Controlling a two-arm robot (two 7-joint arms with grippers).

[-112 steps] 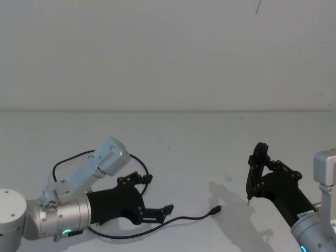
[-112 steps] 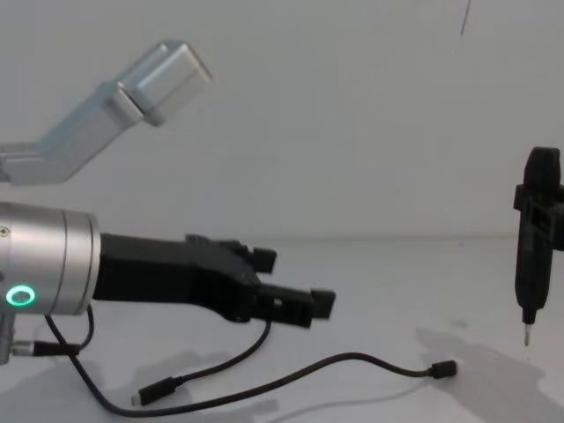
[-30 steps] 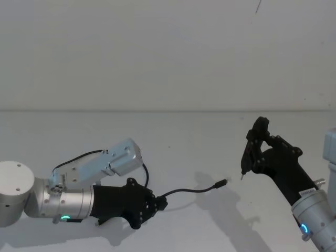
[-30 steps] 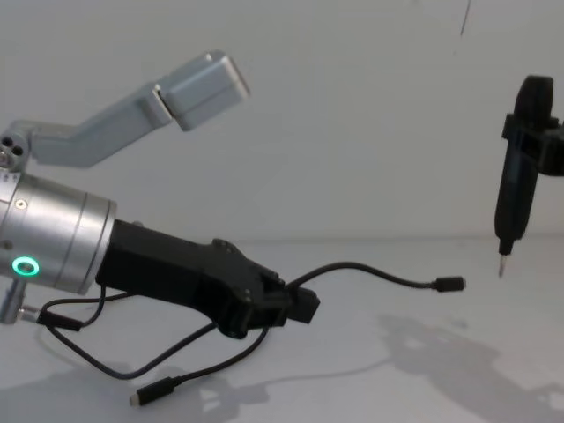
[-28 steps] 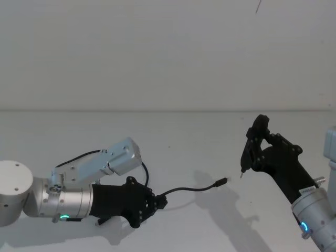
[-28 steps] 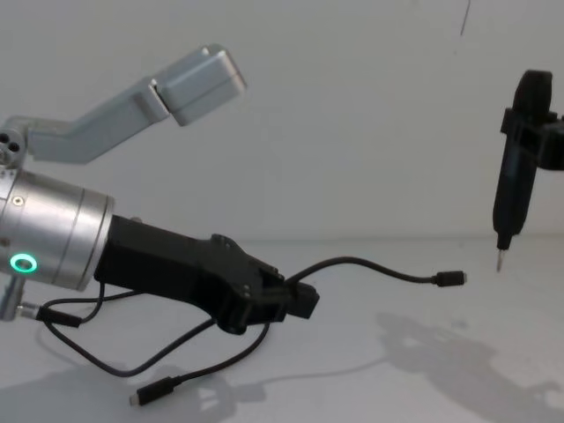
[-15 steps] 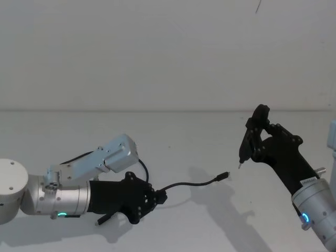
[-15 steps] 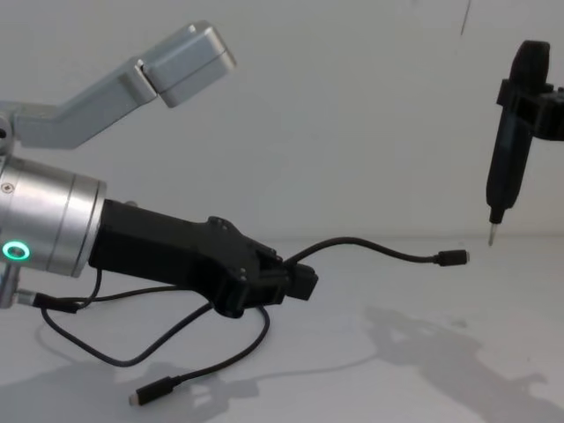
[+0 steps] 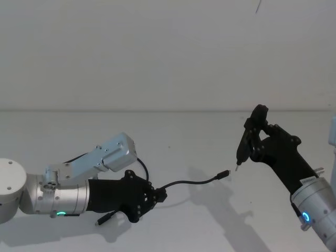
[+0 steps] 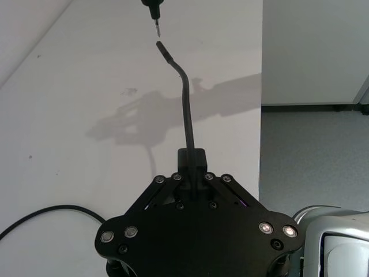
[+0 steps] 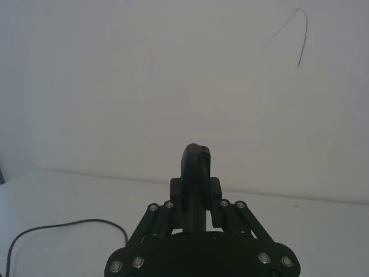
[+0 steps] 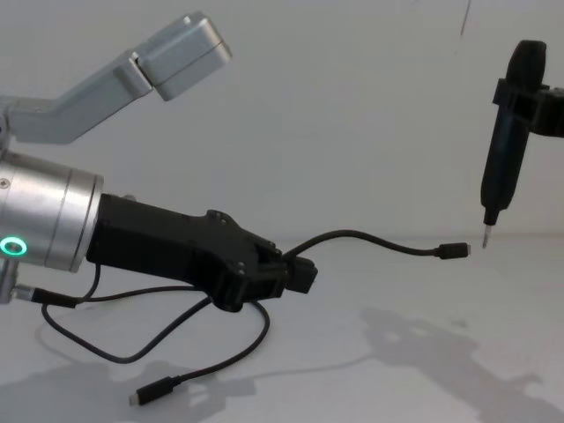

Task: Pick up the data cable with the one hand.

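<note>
Clamping a long, thin, looping black data cable (image 10: 188,121) between the closed fingers of the black angular left gripper (image 12: 295,275), clear of the white table (image 12: 397,370), plug nearly touching the slim black pen-like tool (image 12: 507,150) clenched in the right gripper (image 9: 254,149).

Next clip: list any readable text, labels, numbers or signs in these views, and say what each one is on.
Nothing here can be read as text.
Small pale label on the black body of the right gripper: too small to read.
Data cable, left gripper, pen-like tool: no markings visible.
</note>
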